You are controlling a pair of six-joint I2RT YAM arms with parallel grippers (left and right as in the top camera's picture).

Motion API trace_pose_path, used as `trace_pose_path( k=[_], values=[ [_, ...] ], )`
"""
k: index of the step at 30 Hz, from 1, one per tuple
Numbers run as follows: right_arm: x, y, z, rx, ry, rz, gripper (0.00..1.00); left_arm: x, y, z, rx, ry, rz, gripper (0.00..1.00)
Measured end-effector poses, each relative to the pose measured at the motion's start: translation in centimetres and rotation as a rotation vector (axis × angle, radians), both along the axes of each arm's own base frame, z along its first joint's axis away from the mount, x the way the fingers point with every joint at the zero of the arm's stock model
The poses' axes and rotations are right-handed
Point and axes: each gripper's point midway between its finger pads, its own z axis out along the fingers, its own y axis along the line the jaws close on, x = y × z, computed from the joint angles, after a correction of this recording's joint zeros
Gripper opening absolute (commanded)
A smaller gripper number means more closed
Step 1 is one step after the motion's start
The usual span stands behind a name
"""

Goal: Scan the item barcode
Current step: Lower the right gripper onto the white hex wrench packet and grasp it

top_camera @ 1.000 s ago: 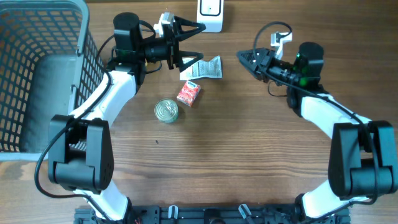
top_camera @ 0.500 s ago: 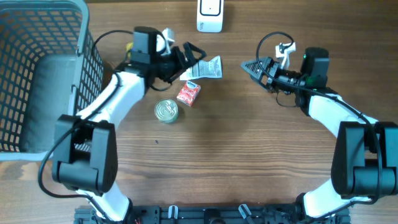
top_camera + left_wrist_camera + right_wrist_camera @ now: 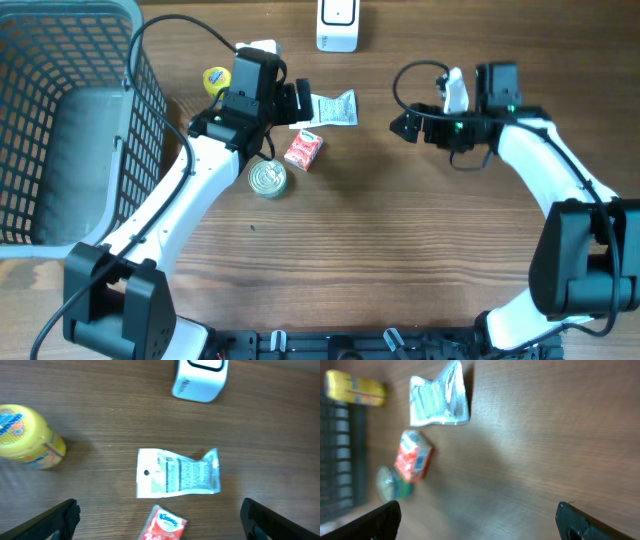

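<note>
left hand (image 3: 297,101): hovering over the far middle of the worktop (image 3: 400,260), pointing down, fingers (image 3: 60,517) standing spread wide and gripping nothing
silver pouch (image 3: 178,477): lying flat on the worktop with its printed face up, sitting right below the left hand; in the left wrist view it is showing between the two spread fingers, and nothing is touching it
scanner (image 3: 338,25): white unit standing at the far edge, beyond the pouch and apart from it
right hand (image 3: 410,125): hanging to the right of the pouch, well apart from it and pointing left; fingers (image 3: 380,520) are standing wide apart in its wrist view, holding nothing
red tissue pack (image 3: 303,151): lying just on the near side of the pouch, angled, not touching it
tin can (image 3: 267,178): standing upright, near and left of the tissue pack and close beside it
yellow container (image 3: 214,80): standing upright left of the pouch, between the pouch and the basket
basket (image 3: 25,90): grey mesh basket occupying the far-left corner, well apart from the pouch
contact: neither hand is touching any item; whether the pouch's barcode is facing up, cannot tell
</note>
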Motion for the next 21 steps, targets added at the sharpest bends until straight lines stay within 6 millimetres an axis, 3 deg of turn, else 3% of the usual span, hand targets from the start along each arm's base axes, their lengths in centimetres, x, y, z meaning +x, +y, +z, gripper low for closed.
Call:
trace_pose_path(
  k=[4,11,16,21],
  values=[
    [2.9,-1.3,2.2,-0.185,-0.148,0.049,1.0,-0.2,0.4,0.5,0.015,-0.009,0.006,1.0],
    [5.1,-3.4,3.0,-0.441,-0.295,0.119,1.0,-2.2,1.3,-0.5,0.068,0.072,-0.01,1.0],
    [6.6,-1.7,4.2,-0.524,-0.431,0.214,1.0,-2.8,2.4,-1.3,0.098,0.118,-0.008,1.0],
    [7.2,1.6,4.7,-0.54,-0.497,0.32,1.0,-3.6,5.2,-2.2,0.122,0.188,0.042,1.0]
  ],
)
